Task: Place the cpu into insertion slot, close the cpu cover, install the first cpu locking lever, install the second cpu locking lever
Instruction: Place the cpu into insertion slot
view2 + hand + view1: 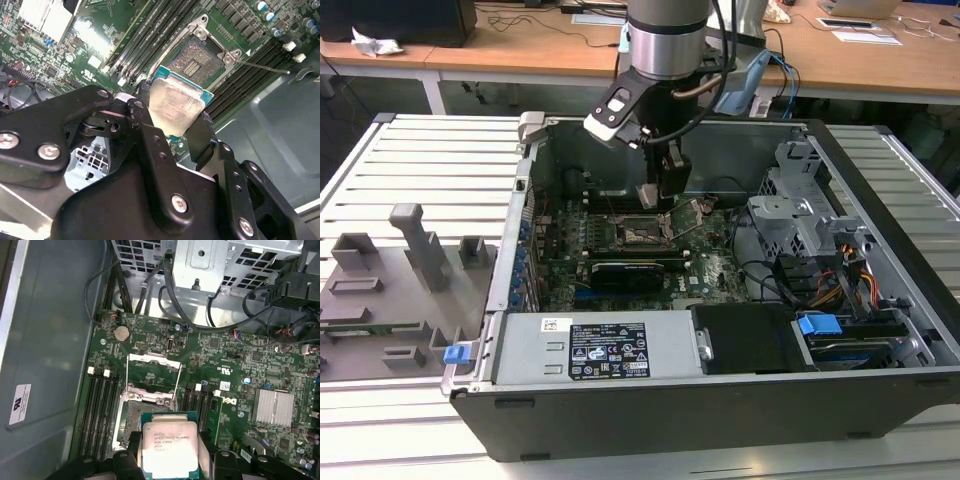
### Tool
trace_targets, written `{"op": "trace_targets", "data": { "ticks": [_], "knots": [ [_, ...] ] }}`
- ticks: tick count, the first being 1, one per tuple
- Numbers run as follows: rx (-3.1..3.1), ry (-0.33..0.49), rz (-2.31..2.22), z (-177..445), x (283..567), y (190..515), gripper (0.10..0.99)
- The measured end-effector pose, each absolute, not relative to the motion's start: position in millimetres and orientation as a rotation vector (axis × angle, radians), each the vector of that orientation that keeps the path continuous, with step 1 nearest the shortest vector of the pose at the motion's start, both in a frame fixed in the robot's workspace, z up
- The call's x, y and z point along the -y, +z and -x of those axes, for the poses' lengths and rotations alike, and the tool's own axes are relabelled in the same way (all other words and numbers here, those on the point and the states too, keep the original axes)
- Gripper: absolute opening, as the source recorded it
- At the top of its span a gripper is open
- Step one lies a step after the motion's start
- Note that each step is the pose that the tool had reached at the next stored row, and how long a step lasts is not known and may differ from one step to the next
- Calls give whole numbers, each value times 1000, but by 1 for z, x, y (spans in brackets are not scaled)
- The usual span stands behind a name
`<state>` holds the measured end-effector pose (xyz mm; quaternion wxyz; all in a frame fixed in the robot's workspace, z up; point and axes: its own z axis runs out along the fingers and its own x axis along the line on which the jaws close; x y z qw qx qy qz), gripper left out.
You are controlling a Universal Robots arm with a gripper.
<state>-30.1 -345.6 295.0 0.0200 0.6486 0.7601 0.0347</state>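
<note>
Exterior view, from its left to its right: a grey fixture plate (390, 290) with moulded blocks lies on the slatted table (440, 150), just beside the open computer case (620, 410). Mid-case, the arm reaches in from above. The gripper (658, 195) hangs over the motherboard (715, 265), above the insertion slot (642, 232). A black expansion card (630, 270) lies just in front of the slot, and the drive cage (800, 210) stands to its right. From this camera we cannot make out the jaws.

The second wrist view gives us the grip. Black fingers (145, 120) pinch the cpu (175, 102) on two opposite edges, so the jaws are clamped on it, with its silvery lid toward the camera. The chip is not seated. The slot's pin grid lies bare, and a thin locking lever (265, 67) sticks out beside it.

The first wrist view adds the cpu cover (152, 375), swung open and lying between the slot and a coin cell (121, 332). Here the held chip overlaps the slot's near edge. Memory slots (102, 410) flank the socket, and a finned heatsink (274, 407) sits well apart.
</note>
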Motion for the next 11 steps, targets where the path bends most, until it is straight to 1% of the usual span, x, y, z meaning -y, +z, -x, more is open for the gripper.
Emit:
{"op": "trace_targets", "data": {
  "ticks": [11],
  "knots": [
    [-2311, 106, -2064, 30, 346, 278, 533]
  ]
}}
